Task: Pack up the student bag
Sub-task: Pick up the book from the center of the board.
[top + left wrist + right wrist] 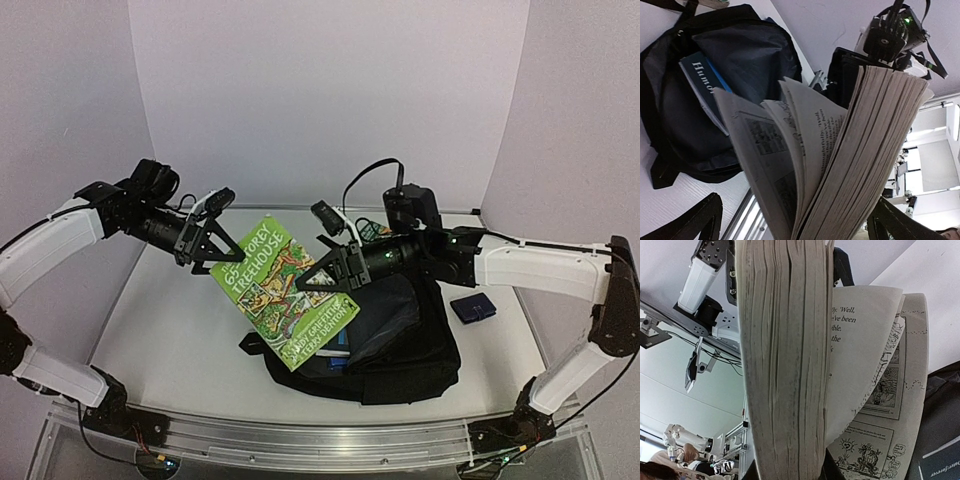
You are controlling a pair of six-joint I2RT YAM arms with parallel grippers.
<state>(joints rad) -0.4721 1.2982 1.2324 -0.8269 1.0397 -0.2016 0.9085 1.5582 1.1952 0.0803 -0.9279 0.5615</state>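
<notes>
A green paperback (275, 290) hangs tilted in the air above the student bag (410, 345), a black backpack lying open on the table. My right gripper (335, 268) is shut on the paperback's right edge; its thick page block (785, 365) is clamped between the dark fingers (834, 471). Some loose pages (875, 390) fan out to one side. My left gripper (205, 245) stands open at the upper left corner, and the fanned pages (840, 160) sit between its spread fingers (700, 220) without being pinched. A blue book (700, 82) lies inside the student bag (745, 47).
A small dark blue pouch (472, 307) lies on the table to the right of the bag. White walls enclose the table on three sides.
</notes>
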